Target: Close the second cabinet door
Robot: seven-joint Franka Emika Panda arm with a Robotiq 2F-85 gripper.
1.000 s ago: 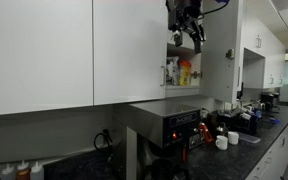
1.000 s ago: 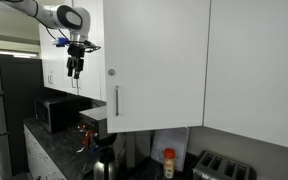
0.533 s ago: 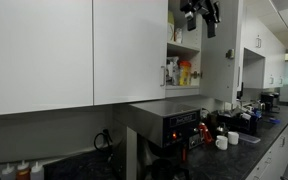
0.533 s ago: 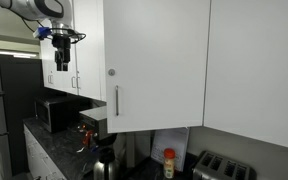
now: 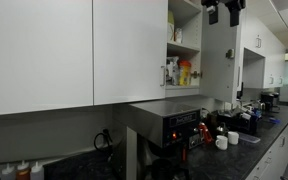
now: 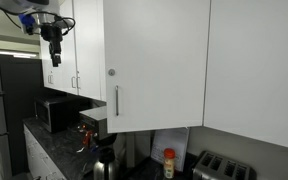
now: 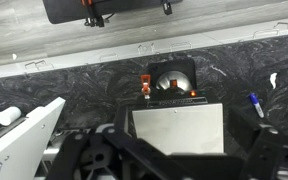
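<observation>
The second cabinet door [image 6: 156,60] is a tall white panel with a silver bar handle [image 6: 116,101] at its lower left edge. It stands swung open, and in an exterior view it shows edge-on [image 5: 221,55] beside the open shelf. My gripper [image 5: 224,12] is high up near the top of this door, apart from it, and looks open and empty. In an exterior view it hangs [image 6: 52,48] well left of the door. In the wrist view dark gripper parts [image 7: 174,165] show, above the counter.
The open cabinet holds bottles [image 5: 184,72]. The matching shut door [image 5: 129,50] has its handle at the lower right. Below are a dark stone counter [image 7: 64,85], a silver-topped appliance [image 7: 177,130], a microwave [image 6: 52,112] and a coffee pot [image 6: 105,158]. Smaller white doors [image 6: 79,45] stand farther off.
My gripper has risen from the level of the open shelf to the top of the cabinet and moved away from the opening. The door has not moved.
</observation>
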